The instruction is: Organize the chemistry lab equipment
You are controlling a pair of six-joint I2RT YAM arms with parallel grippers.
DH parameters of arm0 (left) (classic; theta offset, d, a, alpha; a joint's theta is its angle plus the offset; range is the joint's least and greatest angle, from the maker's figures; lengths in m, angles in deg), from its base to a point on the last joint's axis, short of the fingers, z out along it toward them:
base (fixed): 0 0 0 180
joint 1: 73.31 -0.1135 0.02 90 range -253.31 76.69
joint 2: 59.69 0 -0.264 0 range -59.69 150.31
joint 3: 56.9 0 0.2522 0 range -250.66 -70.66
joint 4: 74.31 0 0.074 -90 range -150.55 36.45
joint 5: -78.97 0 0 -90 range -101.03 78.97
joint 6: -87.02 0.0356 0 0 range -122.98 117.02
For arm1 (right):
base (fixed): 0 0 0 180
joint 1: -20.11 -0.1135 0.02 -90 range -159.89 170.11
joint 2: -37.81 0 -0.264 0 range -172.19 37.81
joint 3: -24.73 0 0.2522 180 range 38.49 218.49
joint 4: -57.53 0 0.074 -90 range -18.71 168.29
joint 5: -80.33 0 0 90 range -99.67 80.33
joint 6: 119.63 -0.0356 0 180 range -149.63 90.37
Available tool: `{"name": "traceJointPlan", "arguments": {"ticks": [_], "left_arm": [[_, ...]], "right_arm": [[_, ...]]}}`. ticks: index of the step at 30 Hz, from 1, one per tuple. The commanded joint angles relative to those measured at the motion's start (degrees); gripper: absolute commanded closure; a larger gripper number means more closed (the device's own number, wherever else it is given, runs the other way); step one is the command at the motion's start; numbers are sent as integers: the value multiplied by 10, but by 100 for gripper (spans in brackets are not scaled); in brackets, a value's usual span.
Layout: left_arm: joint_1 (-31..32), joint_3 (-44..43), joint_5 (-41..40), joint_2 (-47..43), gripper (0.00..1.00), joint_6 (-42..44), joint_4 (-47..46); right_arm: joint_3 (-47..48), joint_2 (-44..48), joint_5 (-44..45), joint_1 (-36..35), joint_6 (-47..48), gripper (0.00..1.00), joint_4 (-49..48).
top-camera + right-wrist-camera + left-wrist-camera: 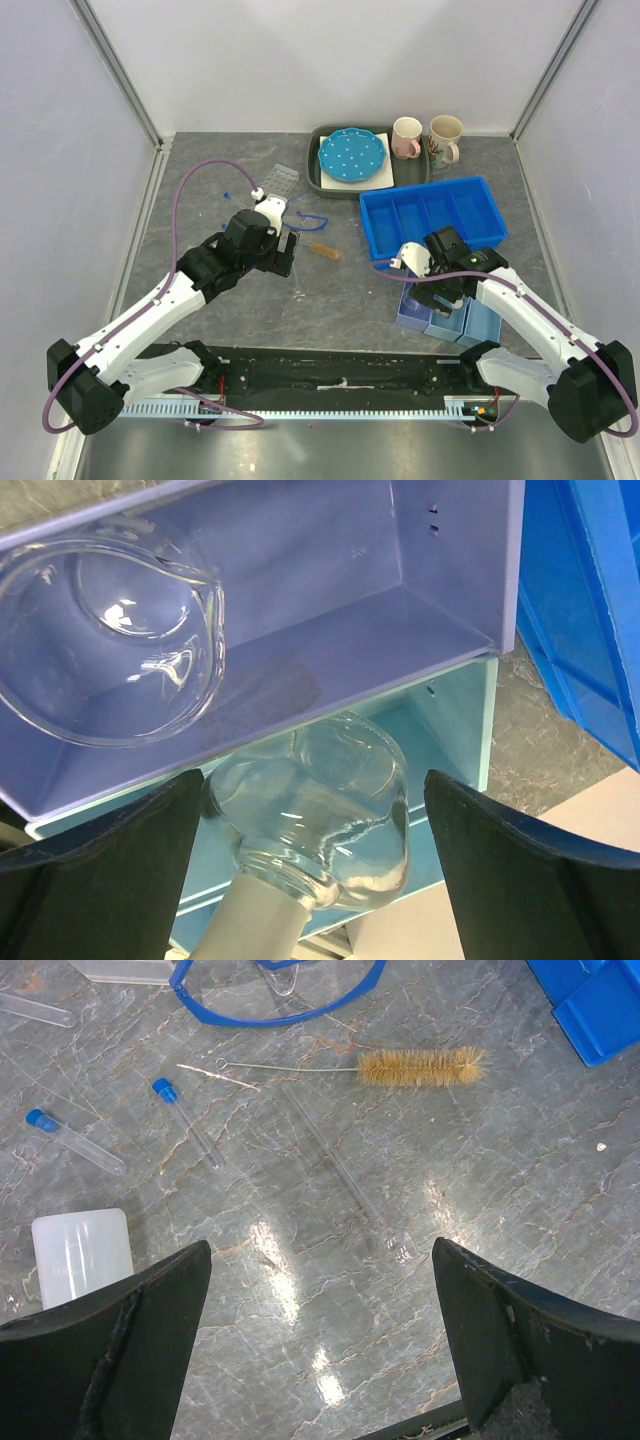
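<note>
- Far left in the left wrist view: a translucent white block [80,1250], lower edge hidden behind a dark finger, hard to identify.
- Next to it, flat on the table [250,1290]: two blue-capped tubes [75,1142], apart from each other, plus a clear tube [35,1008] cut off at the frame edge.
- Over this patch, the left gripper [287,258]: released, fingers spread wide, nothing between them.
- Below it: a thin glass rod [340,1165], faint against the marble.
- Past the rod: a tube brush [420,1066] with tan bristles, and a blue loop [290,1000] cut off at the top.
- In the top view, beyond that gripper: a clear test-tube rack [283,180], contents not discernible.
- At the back: a dark tray [318,178] holding a blue dotted plate [350,155], with two mugs [407,137] at its right end.
- Right of centre: a blue divided tray [432,215].
- Over small bins in front of it, the right gripper [440,292]: also spread open, grasping nothing.
- In the purple bin [400,600]: a spouted glass dish [100,645], left edge out of frame.
- In the light-blue bin [450,730] touching it: a round glass flask [330,800] on its side, seen between the fingers, neck cut off below.
- Farthest right: a third bin [486,322], partly hidden under the right arm.
</note>
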Motion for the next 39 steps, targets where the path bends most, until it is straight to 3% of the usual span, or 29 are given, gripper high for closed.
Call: {"name": "traceJointPlan", "arguments": {"ticks": [1,6,9,15,16,22,29,39], "left_arm": [[1,3,1,-11,2,16,-21],[1,2,4,-11,2,16,-21],[1,3,4,-11,2,16,-21],[1,3,3,-13,2,16,-21],[1,3,3,-12,2,16,-21],[1,2,2,-12,2,17,-21],[2,4,1,-13,2,17,-21],[1,3,2,-10,2,17,-21]], "right_arm": [[-12,5,49,-7,-7,2,-16],[-15,7,52,-12,-3,4,-18],[-15,6,53,-14,-1,9,-17],[-1,9,50,-14,1,32,-5],[7,10,44,-14,2,40,-2],[38,11,29,-14,4,51,17],[78,5,6,-14,7,54,46],[210,-51,-13,-11,33,54,80]]}}
